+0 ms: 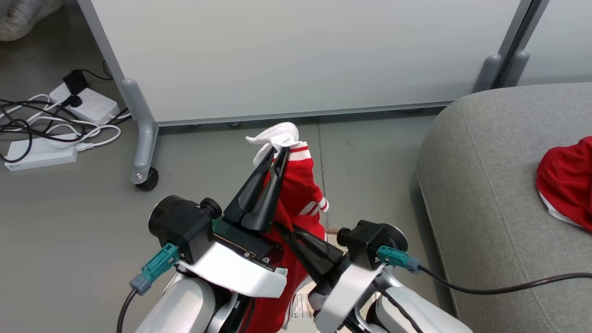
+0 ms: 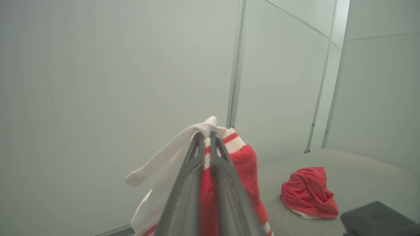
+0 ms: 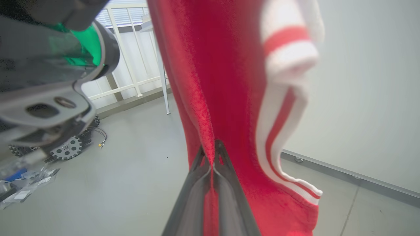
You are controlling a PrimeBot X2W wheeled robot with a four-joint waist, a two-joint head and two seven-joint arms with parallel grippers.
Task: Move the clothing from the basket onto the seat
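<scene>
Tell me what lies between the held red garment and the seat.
In the head view, bare grey floor lies between the held garment and the seat; nothing rests on that stretch.

Hangs at centre above the floor: a garment, pinched at its top by the left gripper and lower down by the right gripper. To the right, the seat, with another garment lying on it toward its far right. Behind all, a partition; left of its foot, power strips on the floor.
</scene>
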